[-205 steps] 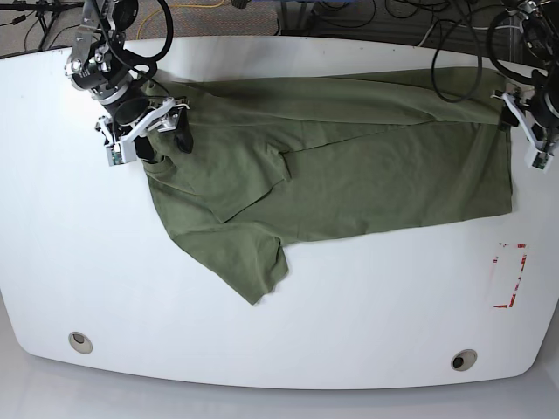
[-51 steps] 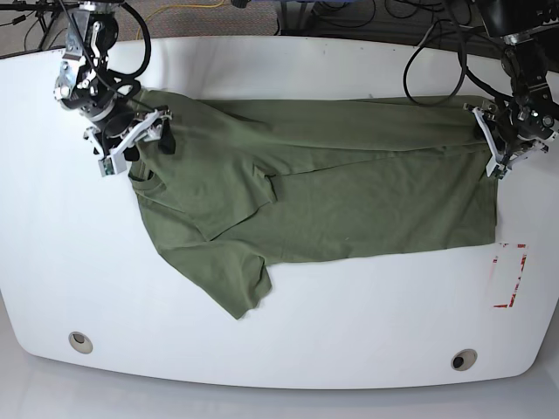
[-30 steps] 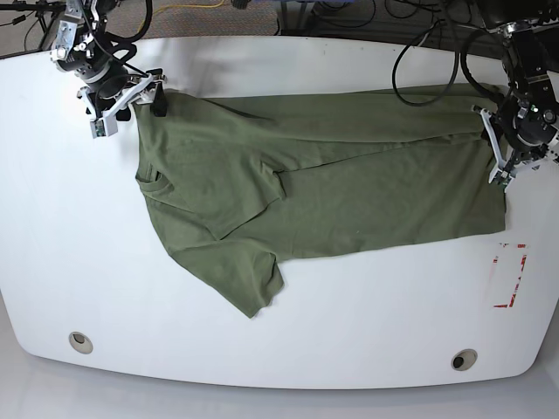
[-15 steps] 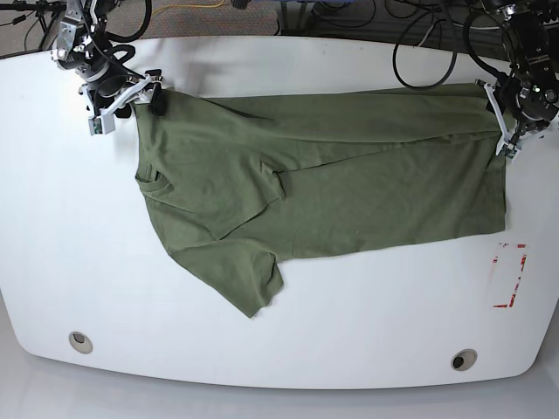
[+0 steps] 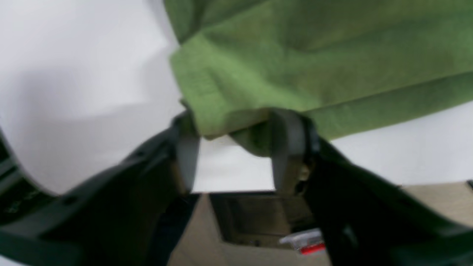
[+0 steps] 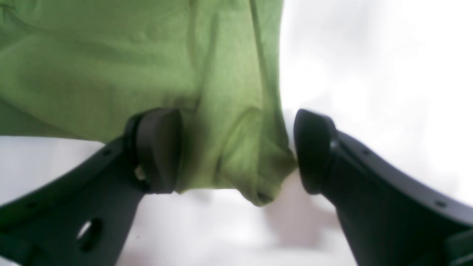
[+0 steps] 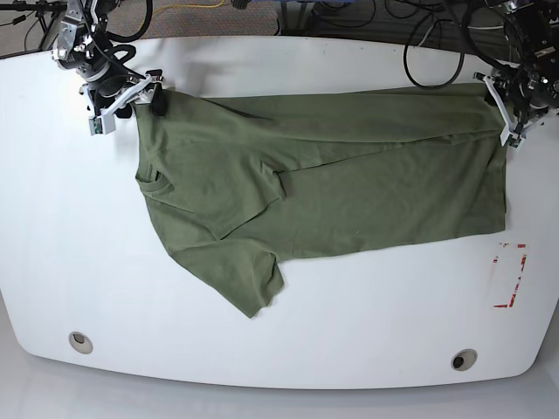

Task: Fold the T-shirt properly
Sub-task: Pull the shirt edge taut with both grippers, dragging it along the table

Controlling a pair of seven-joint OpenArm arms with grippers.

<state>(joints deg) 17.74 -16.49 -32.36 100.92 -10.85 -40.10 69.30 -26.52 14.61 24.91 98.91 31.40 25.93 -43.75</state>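
Observation:
The olive-green T-shirt (image 7: 332,175) lies across the white table (image 7: 349,332), folded lengthwise, with one sleeve (image 7: 249,279) pointing toward the front edge. My right gripper (image 7: 129,103) is at the far-left shoulder corner. In its wrist view the shirt corner (image 6: 236,159) lies slack between the wide-apart fingers (image 6: 159,147) of the open gripper (image 6: 236,147). My left gripper (image 7: 500,112) is at the far-right hem corner. There a blurred cloth edge (image 5: 236,122) sags between the parted fingers (image 5: 288,147) of the open gripper (image 5: 236,147).
A red-marked label (image 7: 509,275) lies near the right edge. Two round holes (image 7: 80,341) (image 7: 464,360) sit near the table's front edge. Cables (image 7: 419,35) hang beyond the far edge, where the floor begins.
The left arm has moved toward the far edge, taking the hem corner with it, and its jaws have narrowed. The right arm has stayed at the shoulder corner.

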